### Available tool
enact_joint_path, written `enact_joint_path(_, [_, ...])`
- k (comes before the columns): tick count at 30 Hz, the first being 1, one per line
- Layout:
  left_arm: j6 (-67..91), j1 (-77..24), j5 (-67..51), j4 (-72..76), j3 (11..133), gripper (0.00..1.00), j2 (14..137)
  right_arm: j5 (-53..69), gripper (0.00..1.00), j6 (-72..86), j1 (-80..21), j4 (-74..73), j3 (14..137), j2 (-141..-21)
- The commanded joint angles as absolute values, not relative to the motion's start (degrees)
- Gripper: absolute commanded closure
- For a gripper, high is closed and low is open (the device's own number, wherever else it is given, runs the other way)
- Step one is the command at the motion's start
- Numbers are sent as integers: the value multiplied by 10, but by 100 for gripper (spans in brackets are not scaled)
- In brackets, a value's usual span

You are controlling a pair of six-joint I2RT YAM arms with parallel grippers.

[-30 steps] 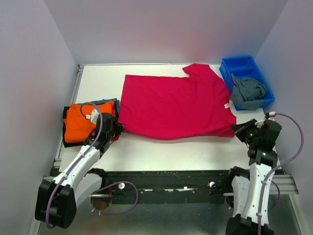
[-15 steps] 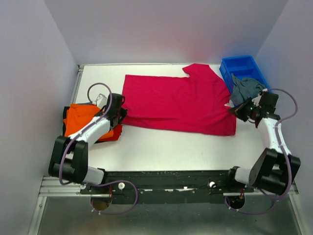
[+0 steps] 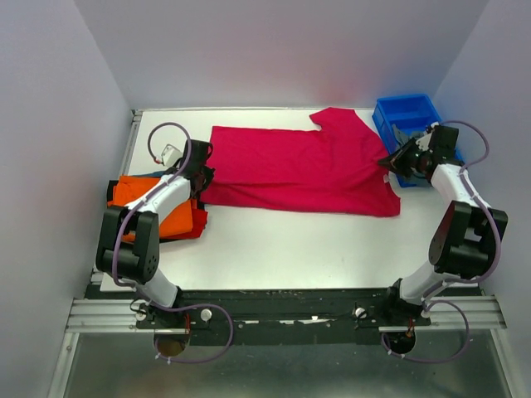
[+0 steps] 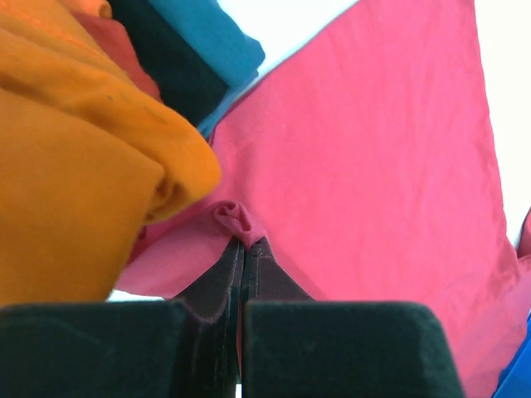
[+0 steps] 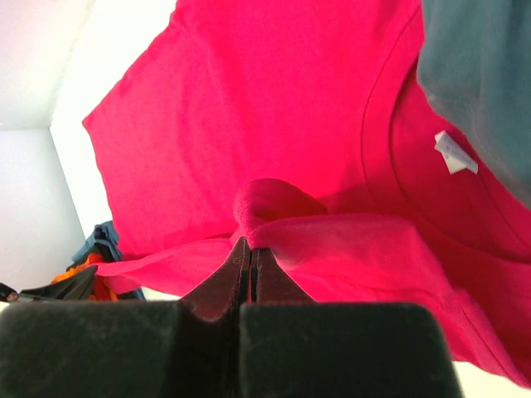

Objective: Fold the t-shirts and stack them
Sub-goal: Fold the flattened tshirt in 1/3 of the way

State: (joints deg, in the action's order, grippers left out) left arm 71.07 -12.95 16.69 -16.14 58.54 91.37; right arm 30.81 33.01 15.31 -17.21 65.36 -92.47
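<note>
The large crimson-pink t-shirt [image 3: 299, 170] lies spread across the table, its near edge lifted and carried toward the back. My left gripper [image 3: 202, 170] is shut on its left edge; a pinched fold shows above the closed jaws in the left wrist view [image 4: 236, 220]. My right gripper [image 3: 390, 159] is shut on its right edge, with the pinched fold in the right wrist view [image 5: 265, 215]. The folded stack at the left has the orange tee [image 3: 145, 203] on top, with red, black and blue tees under it [image 4: 203, 37]. The grey-blue tee [image 5: 481, 75] is mostly hidden behind my right arm.
The blue plastic bin [image 3: 406, 112] stands at the back right, beside my right gripper. The white table [image 3: 290, 240] shows bare in front of the shirt. Grey walls close in on three sides.
Both grippers have moved away from the arm bases toward the back of the table, each carrying the shirt's near edge; the shirt now looks shorter front to back.
</note>
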Motion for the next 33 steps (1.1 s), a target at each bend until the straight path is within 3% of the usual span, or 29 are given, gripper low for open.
enact_joint_path(1, [710,-116,174,-158,593,100,930,323,99,319,152,-163,697,-944])
enact_joint_path(29, [707,-113,150,-202,722,100,1061,303,99,324,152,-202,806,-1037])
enact_joint_path(31, [704,-109,156,-202,725,84,1063,299,98,327,151,-201,814,-1049])
enact_joint_path(32, [697,-106,155,-196,724,63,1064,296,82,327,150,-205,817,-1055])
enact_joint_path(33, [689,-105,155,-189,724,31,1063,288,55,328,149,-211,823,-1060])
